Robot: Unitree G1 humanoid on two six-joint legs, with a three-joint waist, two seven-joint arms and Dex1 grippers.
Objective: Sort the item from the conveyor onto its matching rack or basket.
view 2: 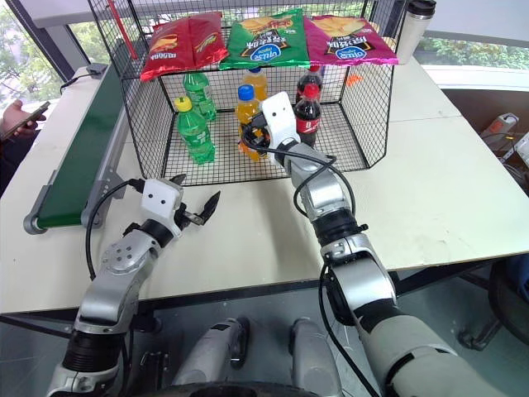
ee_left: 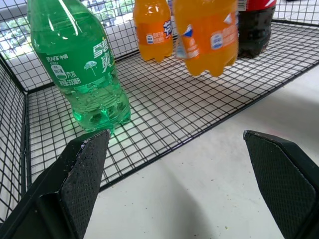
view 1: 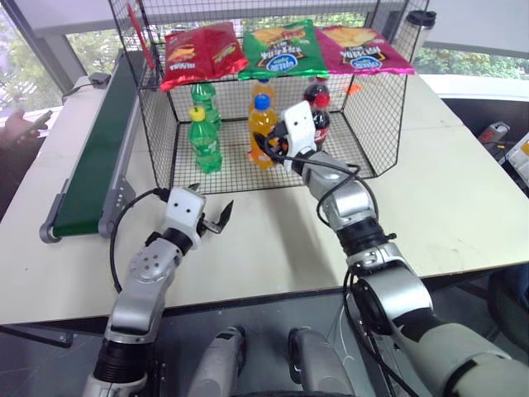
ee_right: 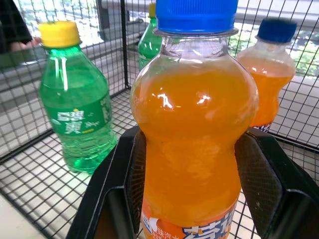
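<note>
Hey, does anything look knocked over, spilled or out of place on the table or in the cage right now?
Nothing stands out. The bottles in the wire cage stand upright, and the right claw holds the orange soda bottle upright too.

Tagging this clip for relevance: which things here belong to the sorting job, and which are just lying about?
Job:
- blue-capped orange soda bottle, clamped in the right gripper
- black wire-mesh cage
- green conveyor belt
- left gripper, open

Lying about:
- green soda bottles
- cola bottles
- chip bags
- tumbler

Glossy clear plastic soda bottle (ee_right: 194, 149), black wire-mesh cage (view 1: 372, 124), matt tabletop (view 1: 463, 207)
</note>
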